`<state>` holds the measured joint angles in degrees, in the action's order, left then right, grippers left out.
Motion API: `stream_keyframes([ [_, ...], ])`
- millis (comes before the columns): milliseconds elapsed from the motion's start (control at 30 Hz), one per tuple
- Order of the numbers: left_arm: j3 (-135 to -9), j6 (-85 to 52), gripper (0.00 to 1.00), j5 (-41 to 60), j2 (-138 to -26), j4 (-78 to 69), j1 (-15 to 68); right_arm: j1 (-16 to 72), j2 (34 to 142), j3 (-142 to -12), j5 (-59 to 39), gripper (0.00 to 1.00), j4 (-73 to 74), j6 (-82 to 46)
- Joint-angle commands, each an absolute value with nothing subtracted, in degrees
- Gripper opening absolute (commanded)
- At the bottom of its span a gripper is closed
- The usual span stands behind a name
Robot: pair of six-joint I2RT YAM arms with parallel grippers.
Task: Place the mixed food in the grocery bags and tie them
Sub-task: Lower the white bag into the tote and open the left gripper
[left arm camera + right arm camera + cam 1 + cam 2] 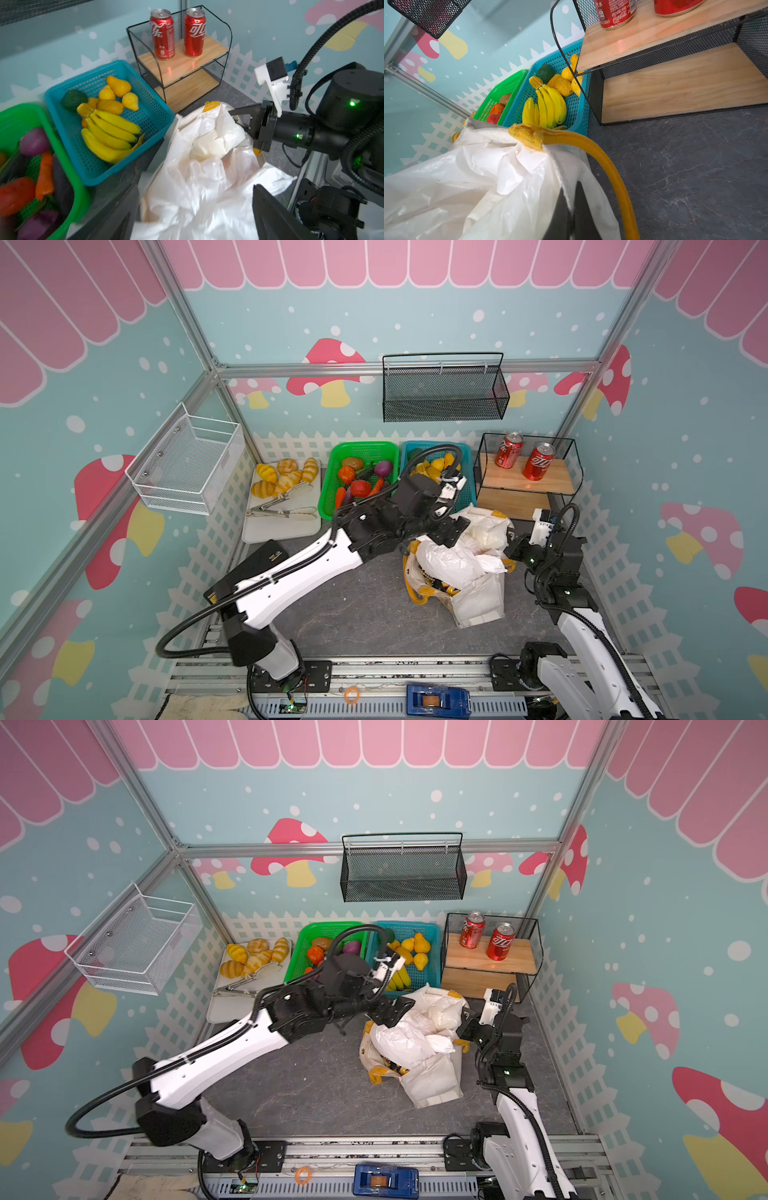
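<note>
The white plastic bag (pixel 451 558) sits crumpled in the mouth of the cream tote (pixel 480 603) on the grey table, right of centre in both top views. Yellow-and-black snack packets (pixel 432 580) peek out under the plastic. My left gripper (pixel 193 214) hangs over the plastic bag (pixel 199 187), open wide, with loose plastic between its fingers (pixel 270 212). My right gripper (pixel 572 212) is shut on the tote's cloth rim (pixel 560 172), beside its yellow handle (pixel 612 166). Yellow pears (pixel 119 85) and an orange fruit (pixel 110 106) lie in the blue basket (pixel 158 116).
Behind the bags stand a green basket (pixel 330 472) of vegetables, the blue basket (pixel 468 477) with bananas, and a wire shelf (pixel 528 499) with two red cans (pixel 509 450). A tray (pixel 282 526) holds bread rolls and tongs. Wire baskets (pixel 444 389) hang on the walls.
</note>
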<state>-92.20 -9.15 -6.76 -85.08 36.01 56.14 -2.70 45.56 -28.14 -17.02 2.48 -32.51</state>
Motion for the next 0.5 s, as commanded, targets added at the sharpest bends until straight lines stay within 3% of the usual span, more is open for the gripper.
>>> stream_keyframes([
  [0, -77.52, -22.57, 0.83, -13.16, -76.96, 35.37, 54.02, -3.15, 44.4, -29.31, -15.62, 0.0, 1.84, -30.6],
  [133, -60.77, -33.34, 0.79, -8.28, -68.95, 32.01, 52.9, -3.08, 45.28, -30.27, -16.33, 0.02, 1.89, -30.06],
  [300, -56.91, -36.77, 0.74, -4.44, -72.4, 27.07, 52.61, -3.1, 45.72, -30.83, -16.64, 0.04, 2.03, -29.64],
  [467, -55.24, -37.76, 0.54, -0.36, -77.37, 19.74, 50.56, -3.08, 45.1, -31.52, -17.57, 0.15, 1.83, -28.37],
])
